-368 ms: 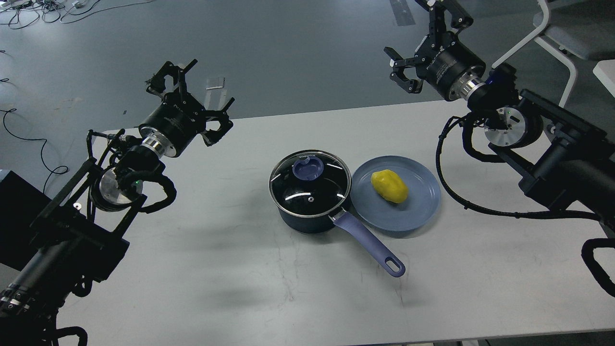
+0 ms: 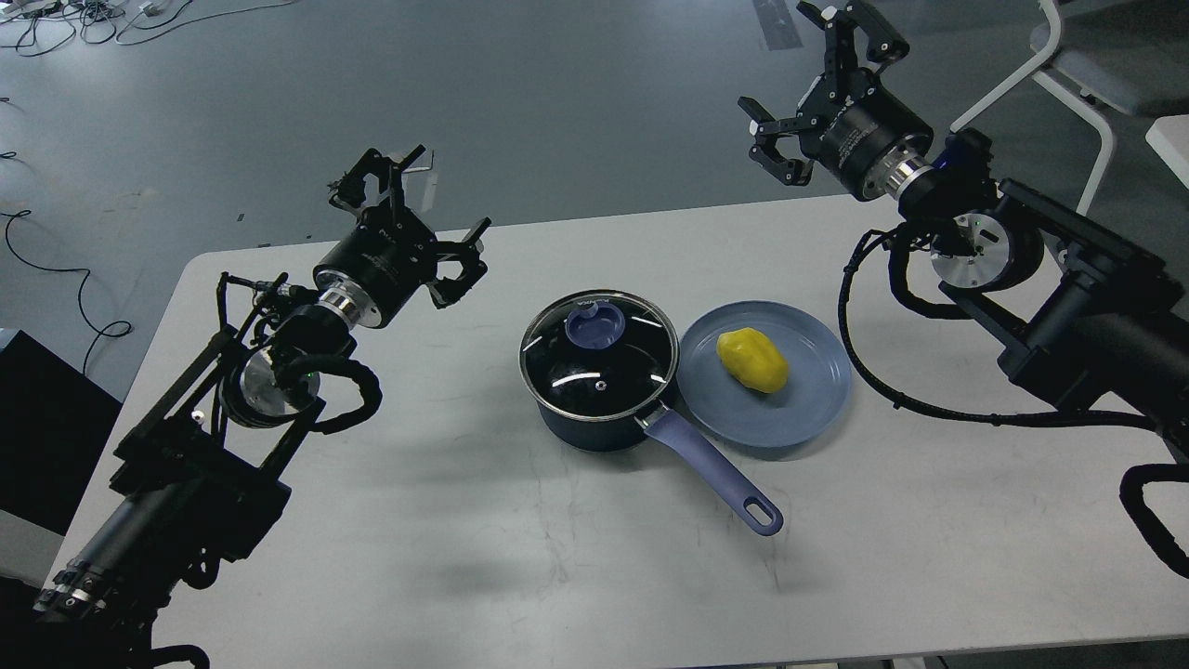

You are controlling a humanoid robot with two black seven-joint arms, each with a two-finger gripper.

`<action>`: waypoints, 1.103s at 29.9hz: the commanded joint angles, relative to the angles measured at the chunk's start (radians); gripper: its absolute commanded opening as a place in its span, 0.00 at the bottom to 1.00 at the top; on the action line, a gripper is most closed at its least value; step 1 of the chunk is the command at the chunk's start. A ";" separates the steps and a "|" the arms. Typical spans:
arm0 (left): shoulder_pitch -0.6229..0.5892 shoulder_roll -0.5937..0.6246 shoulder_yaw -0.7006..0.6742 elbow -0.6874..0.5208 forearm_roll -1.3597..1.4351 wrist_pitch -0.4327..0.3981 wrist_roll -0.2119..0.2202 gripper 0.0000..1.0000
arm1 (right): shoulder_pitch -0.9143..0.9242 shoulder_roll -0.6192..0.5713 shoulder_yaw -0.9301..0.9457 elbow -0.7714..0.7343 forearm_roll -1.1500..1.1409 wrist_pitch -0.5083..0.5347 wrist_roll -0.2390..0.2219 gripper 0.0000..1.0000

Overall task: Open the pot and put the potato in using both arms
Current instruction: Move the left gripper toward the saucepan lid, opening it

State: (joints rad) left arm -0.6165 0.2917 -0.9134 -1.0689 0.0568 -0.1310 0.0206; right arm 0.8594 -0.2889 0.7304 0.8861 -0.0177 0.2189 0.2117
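Note:
A dark blue pot [image 2: 583,429] stands mid-table with its glass lid [image 2: 599,372] on; the lid has a blue knob [image 2: 594,327]. The pot's blue handle [image 2: 715,474] points toward the front right. A yellow potato [image 2: 751,360] lies on a blue plate [image 2: 799,413] touching the pot's right side. My left gripper [image 2: 423,209] is open and empty, held in the air left of the pot and behind it. My right gripper [image 2: 810,79] is open and empty, high beyond the table's far edge, behind the plate.
The grey table [image 2: 464,557] has its far left corner near my left arm. A white chair [image 2: 1068,74] stands at the back right. Cables [image 2: 56,19] lie on the floor at the far left.

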 commanded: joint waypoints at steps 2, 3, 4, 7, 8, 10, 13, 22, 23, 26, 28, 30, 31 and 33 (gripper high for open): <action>0.000 -0.020 -0.002 0.015 0.001 -0.001 -0.001 0.98 | 0.000 0.000 -0.002 0.002 -0.001 0.000 0.000 1.00; 0.000 -0.022 -0.001 0.017 0.001 -0.002 0.001 0.98 | 0.001 0.000 -0.002 0.002 -0.001 0.000 0.000 1.00; 0.000 -0.019 -0.002 0.017 0.000 -0.005 0.001 0.98 | 0.001 0.000 -0.003 0.002 -0.002 0.000 0.000 1.00; -0.006 -0.009 -0.004 0.017 -0.003 -0.071 0.004 0.98 | 0.001 0.000 -0.002 0.007 -0.004 -0.001 0.000 1.00; -0.008 -0.008 -0.004 0.015 -0.005 -0.087 0.004 0.98 | 0.001 -0.001 -0.002 0.007 -0.002 0.000 0.000 1.00; -0.011 -0.009 -0.004 0.017 -0.003 -0.102 0.001 0.98 | 0.001 -0.001 -0.002 0.010 -0.004 0.000 0.000 1.00; -0.014 -0.016 -0.007 0.030 -0.003 -0.095 -0.004 0.98 | 0.003 -0.001 -0.002 0.014 -0.004 0.000 0.000 1.00; -0.014 -0.032 -0.032 0.044 0.000 -0.038 -0.014 0.98 | 0.006 -0.001 -0.003 0.016 -0.018 -0.004 0.000 1.00; -0.014 -0.032 -0.038 0.044 0.000 -0.033 -0.014 0.98 | 0.006 -0.001 -0.003 0.016 -0.019 -0.004 0.000 1.00; -0.014 -0.033 -0.051 0.044 0.000 -0.033 -0.016 0.98 | 0.006 -0.001 -0.003 0.016 -0.019 -0.004 0.000 1.00; -0.014 -0.031 -0.051 0.044 0.000 -0.032 -0.025 0.98 | 0.004 0.000 -0.003 0.016 -0.021 -0.004 -0.002 1.00; -0.014 -0.029 -0.053 0.044 0.000 -0.032 -0.031 0.98 | 0.004 0.002 -0.003 0.016 -0.019 -0.004 -0.002 1.00; -0.014 -0.028 -0.053 0.044 0.000 -0.032 -0.037 0.98 | 0.004 0.002 -0.003 0.014 -0.019 -0.004 -0.002 1.00; -0.014 -0.028 -0.065 0.044 0.000 -0.030 -0.047 0.98 | 0.004 0.000 -0.003 0.014 -0.019 -0.004 -0.003 1.00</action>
State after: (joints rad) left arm -0.6305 0.2625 -0.9677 -1.0247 0.0569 -0.1627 -0.0138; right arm 0.8650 -0.2876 0.7270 0.9020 -0.0373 0.2148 0.2104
